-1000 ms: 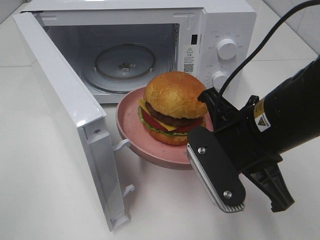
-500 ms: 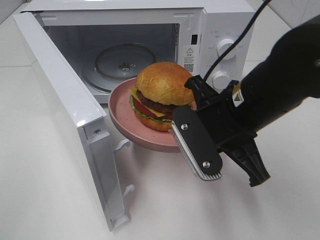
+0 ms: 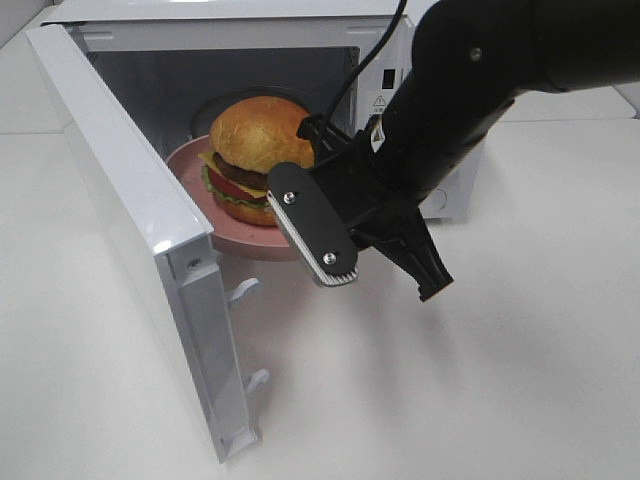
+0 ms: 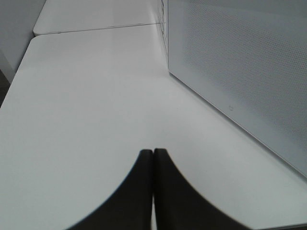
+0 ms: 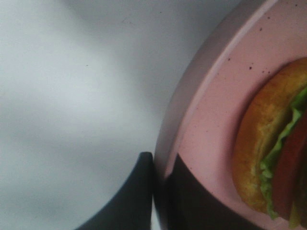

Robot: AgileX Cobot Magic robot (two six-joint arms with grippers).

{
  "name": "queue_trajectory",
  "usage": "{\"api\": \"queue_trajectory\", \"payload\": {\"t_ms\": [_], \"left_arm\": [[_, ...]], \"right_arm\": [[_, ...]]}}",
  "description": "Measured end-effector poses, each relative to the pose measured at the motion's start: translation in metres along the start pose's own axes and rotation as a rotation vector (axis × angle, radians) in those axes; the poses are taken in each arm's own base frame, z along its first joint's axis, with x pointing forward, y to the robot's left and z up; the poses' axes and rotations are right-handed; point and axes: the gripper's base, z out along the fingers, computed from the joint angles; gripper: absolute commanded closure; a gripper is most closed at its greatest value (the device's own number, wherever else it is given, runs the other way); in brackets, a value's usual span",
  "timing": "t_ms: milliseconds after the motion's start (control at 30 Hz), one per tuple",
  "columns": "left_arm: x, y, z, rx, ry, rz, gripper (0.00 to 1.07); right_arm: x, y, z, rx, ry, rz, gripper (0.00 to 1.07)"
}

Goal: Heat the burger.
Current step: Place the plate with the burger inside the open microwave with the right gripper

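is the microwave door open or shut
Open: the microwave door stands swung wide, and the cavity shows, with the burger on its pink plate at the opening.

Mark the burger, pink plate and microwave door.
burger (image 3: 262, 130): exterior high view, top bun.
pink plate (image 3: 255, 243): exterior high view, front rim.
microwave door (image 3: 150, 240): exterior high view, inner face.

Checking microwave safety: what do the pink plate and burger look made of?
The pink plate looks like matte-glazed ceramic or melamine: dull pink surface with dark speckles. The burger may be a plastic replica: its bun shines very evenly; uncertain.
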Motion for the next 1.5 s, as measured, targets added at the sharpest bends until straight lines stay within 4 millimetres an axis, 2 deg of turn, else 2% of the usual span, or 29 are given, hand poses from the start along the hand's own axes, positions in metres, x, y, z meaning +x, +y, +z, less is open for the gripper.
{"api": "queue_trajectory", "payload": {"t_ms": [467, 633, 667, 867, 967, 1100, 1133, 1300, 1500], "left_arm": [[0.0, 0.0, 0.0, 0.0, 0.0, 0.0, 1.06], [0.0, 0.0, 0.0, 0.0, 0.0, 0.0, 1.06], [0.0, 0.0, 0.0, 0.0, 0.0, 0.0, 1.06], [0.0, 0.0, 0.0, 0.0, 0.0, 0.0, 1.06], [0.0, 0.0, 0.0, 0.0, 0.0, 0.0, 1.06], [0.0, 0.0, 0.0, 0.0, 0.0, 0.0, 1.06], [0.0, 0.0, 0.0, 0.0, 0.0, 0.0, 1.06], [0.0, 0.0, 0.0, 0.0, 0.0, 0.0, 1.06], [0.0, 0.0, 0.0, 0.0, 0.0, 0.0, 1.06]], "right_arm": [[-0.001, -0.054, 0.03, 0.017, -0.001, 0.02, 1.07], [-0.001, -0.072, 0.046, 0.024, 0.002, 0.1, 1.07], [-0.001, -0.08, 0.053, 0.034, 0.001, 0.141, 1.07], [0.002, -0.095, 0.074, 0.031, 0.039, 0.235, 1.07], [0.012, -0.106, 0.087, 0.024, 0.069, 0.316, 1.07], [0.021, -0.11, 0.096, 0.006, 0.077, 0.372, 1.07], [0.029, -0.115, 0.101, 0.006, 0.08, 0.419, 1.07], [0.043, -0.122, 0.104, 0.027, 0.083, 0.492, 1.07], [0.046, -0.121, 0.107, 0.022, 0.088, 0.496, 1.07]]}}
